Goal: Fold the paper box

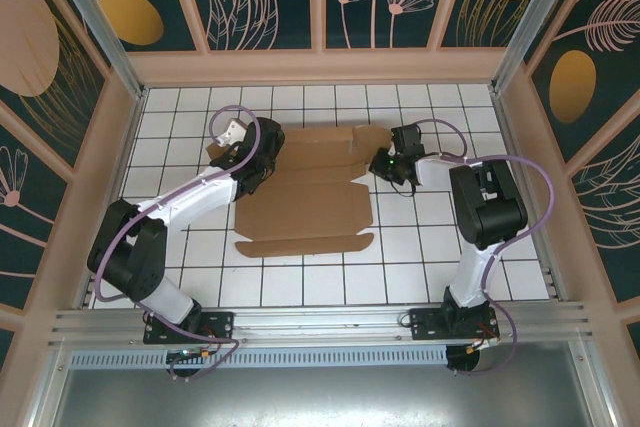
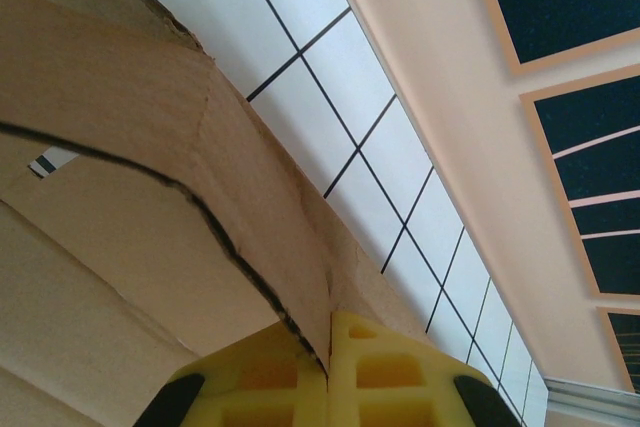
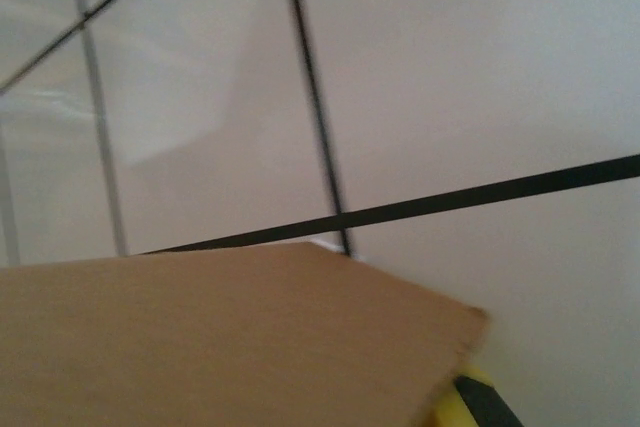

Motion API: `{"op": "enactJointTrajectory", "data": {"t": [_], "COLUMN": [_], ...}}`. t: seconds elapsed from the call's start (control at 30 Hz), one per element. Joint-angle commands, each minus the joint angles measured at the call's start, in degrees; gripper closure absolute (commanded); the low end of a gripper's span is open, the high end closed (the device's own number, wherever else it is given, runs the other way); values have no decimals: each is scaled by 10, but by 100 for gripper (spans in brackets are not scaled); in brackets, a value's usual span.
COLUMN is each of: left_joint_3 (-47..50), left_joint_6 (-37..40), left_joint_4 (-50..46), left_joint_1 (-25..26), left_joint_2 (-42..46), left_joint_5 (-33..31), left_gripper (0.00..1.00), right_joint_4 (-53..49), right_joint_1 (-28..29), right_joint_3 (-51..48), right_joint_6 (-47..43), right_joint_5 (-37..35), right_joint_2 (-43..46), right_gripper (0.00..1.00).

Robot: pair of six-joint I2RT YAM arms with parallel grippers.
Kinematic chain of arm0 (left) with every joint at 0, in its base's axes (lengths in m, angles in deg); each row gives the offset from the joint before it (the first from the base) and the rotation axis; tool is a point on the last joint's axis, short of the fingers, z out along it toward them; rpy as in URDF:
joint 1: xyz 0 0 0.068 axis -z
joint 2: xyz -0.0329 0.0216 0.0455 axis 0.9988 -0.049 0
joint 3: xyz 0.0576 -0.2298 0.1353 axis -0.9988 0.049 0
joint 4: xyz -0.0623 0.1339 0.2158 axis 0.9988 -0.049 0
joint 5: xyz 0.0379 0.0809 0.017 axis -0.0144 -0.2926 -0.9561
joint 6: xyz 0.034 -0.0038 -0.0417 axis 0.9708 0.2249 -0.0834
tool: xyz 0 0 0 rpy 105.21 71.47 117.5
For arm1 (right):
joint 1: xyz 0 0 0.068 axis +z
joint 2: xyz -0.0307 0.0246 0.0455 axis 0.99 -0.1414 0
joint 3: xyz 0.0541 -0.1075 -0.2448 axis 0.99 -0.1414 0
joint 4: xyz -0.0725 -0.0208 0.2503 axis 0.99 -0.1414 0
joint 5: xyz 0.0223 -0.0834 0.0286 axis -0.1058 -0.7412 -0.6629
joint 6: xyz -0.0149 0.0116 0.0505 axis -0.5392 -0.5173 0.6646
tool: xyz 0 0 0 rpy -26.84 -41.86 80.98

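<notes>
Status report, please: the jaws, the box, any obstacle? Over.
Left jaws shut on box, far-left edge. Right jaws shut on its right flap. Box mostly flat, not yet folded. No obstacle seen.

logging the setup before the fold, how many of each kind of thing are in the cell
paper box: 1
robot hands: 2, left hand and right hand
total: 3
</notes>
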Motion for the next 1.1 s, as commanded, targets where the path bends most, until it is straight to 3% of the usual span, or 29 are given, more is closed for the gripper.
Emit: {"op": "enactJointTrajectory", "data": {"t": [0.0,0.37,0.7,0.9,1.0,1.07], "left_joint_3": [-1,16,21,20,-2,-16], "left_joint_6": [18,9,7,6,9,9], "left_joint_4": [-53,-42,-42,-53,-73,-85], "left_joint_1": [2,2,2,2,0,-2], "left_joint_2": [-12,-7,-2,8,0,-10], "left_joint_5": [14,19,23,2,-5,-2], "left_gripper": [100,100,100,100,100,100], "right_joint_4": [49,95,64,90,60,100], "right_joint_1": [9,43,69,47,30,24], "right_joint_3": [-4,-27,-14,-62,-83,-136], "right_joint_6": [37,72,72,0,-54,-74], "right_joint_5": [72,125,82,125,106,81], "right_joint_2": [-4,1,-43,91,172,256], "right_gripper": [93,92,89,81,82,83]}}
